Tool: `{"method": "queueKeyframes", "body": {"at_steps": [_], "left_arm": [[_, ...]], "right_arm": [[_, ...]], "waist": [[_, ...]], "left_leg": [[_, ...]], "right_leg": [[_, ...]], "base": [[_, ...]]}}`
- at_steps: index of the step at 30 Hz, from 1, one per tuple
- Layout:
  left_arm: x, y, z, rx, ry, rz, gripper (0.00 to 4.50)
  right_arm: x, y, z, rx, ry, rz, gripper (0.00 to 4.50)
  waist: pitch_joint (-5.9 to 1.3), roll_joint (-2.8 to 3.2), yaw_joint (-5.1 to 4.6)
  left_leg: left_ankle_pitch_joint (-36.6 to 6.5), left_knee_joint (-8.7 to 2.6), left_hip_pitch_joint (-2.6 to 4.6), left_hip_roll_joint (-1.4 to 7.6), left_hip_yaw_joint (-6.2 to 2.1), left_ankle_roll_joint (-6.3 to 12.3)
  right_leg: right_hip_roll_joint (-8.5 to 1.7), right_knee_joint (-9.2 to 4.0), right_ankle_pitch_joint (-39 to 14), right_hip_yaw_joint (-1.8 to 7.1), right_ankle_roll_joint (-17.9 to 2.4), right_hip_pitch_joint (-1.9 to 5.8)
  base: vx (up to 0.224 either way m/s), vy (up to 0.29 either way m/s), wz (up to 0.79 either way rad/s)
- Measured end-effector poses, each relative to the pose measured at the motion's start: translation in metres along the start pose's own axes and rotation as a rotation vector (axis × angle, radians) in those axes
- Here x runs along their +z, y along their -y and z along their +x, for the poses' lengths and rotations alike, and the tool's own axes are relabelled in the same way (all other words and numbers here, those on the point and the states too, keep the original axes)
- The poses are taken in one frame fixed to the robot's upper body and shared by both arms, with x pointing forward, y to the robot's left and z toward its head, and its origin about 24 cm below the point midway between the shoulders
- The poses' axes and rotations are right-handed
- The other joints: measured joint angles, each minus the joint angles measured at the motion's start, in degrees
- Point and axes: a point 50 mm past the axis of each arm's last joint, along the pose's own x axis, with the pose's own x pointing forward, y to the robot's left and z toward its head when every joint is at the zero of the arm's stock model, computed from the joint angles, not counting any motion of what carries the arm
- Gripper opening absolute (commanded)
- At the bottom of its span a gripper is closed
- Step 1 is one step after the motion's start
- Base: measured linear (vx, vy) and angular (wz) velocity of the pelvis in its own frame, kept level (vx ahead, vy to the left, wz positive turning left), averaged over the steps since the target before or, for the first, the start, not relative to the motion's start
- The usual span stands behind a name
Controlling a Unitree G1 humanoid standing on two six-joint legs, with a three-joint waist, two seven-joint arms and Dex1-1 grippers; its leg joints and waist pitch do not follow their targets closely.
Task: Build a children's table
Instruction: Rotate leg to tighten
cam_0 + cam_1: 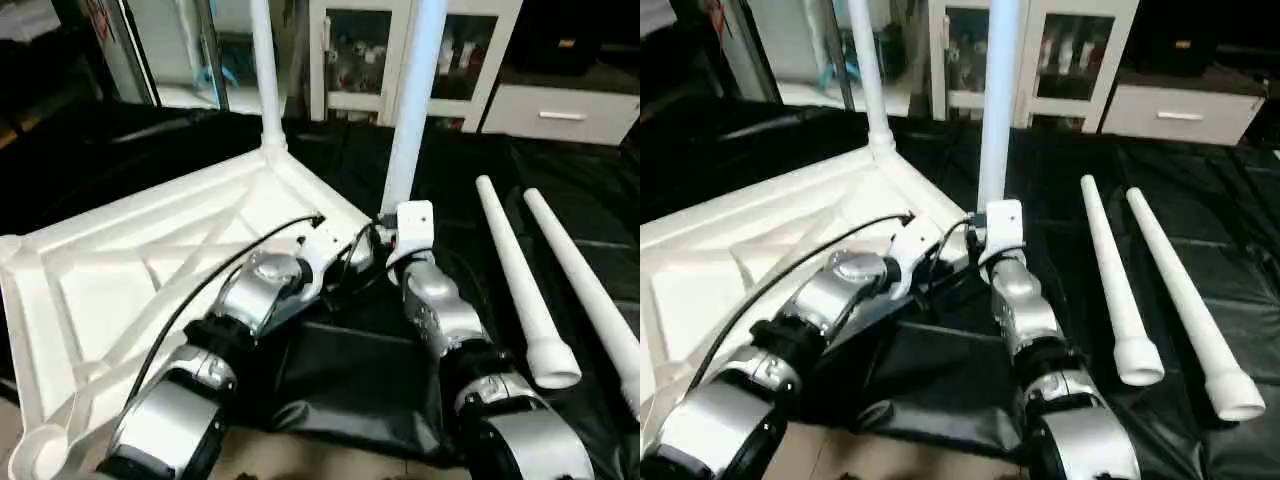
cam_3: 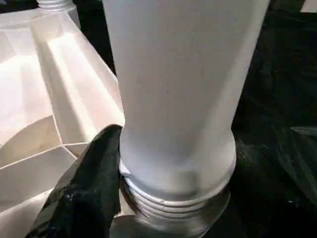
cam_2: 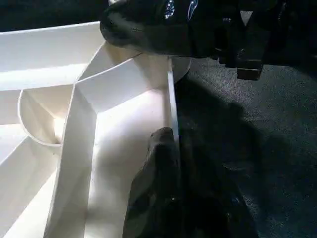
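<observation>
Your left gripper [image 3: 163, 163] sits pinched together on the tabletop [image 1: 120, 270] rim, at 9 o'clock of the near upright leg [image 1: 408, 120]. Your right gripper [image 2: 148, 173] is clamped round that leg's threaded base. Two loose legs [image 1: 525, 290] lie at 3 o'clock.

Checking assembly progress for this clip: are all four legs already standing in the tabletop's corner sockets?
No. Two legs stand upright on the tabletop, while two more legs lie loose on the black work table.
</observation>
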Motion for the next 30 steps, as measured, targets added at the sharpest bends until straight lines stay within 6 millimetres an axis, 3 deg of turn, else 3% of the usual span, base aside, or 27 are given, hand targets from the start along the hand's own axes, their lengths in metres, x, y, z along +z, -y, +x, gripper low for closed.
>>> {"method": "queueKeyframes", "body": {"at_steps": [9, 13, 23, 30], "left_arm": [[-0.009, -0.001, -0.020, -0.152, 0.038, 0.063, 0.00], [-0.013, 0.000, -0.030, -0.234, 0.045, 0.087, 0.00], [-0.027, 0.006, -0.051, -0.410, 0.034, 0.091, 0.00], [-0.031, 0.011, -0.061, -0.479, 0.025, 0.069, 0.00]], "right_arm": [[0.008, 0.024, -0.015, 0.212, 0.046, -0.056, 4.18], [0.009, 0.042, -0.033, 0.390, -0.010, -0.180, 4.46], [0.001, 0.066, -0.081, 0.719, -0.189, -0.280, 4.46], [-0.003, 0.062, -0.090, 0.780, -0.214, -0.233, 4.46]], "waist": [[-0.05, 0.13, 0.72], [-0.07, 0.29, 1.04], [0.00, 0.42, 1.61], [0.02, 0.41, 1.46]], "left_leg": [[0.02, -0.62, 0.01, 0.16, 0.04, -0.02], [0.01, -0.59, -0.04, 0.16, 0.16, 0.07], [-0.06, -0.58, 0.09, 0.23, 0.38, 0.07], [-0.07, -0.58, 0.02, 0.22, 0.40, 0.07]], "right_leg": [[0.05, 0.05, 0.58, -0.23, -0.04, -0.13], [0.04, -0.05, 0.39, -0.14, 0.09, -0.13], [0.02, 0.02, 0.32, -0.04, 0.10, -0.11], [0.02, 0.00, 0.32, -0.02, 0.10, -0.17]], "base": [[0.007, -0.002, 0.00], [0.000, 0.000, 0.00], [0.000, 0.000, 0.00], [0.000, 0.000, 0.00]]}}
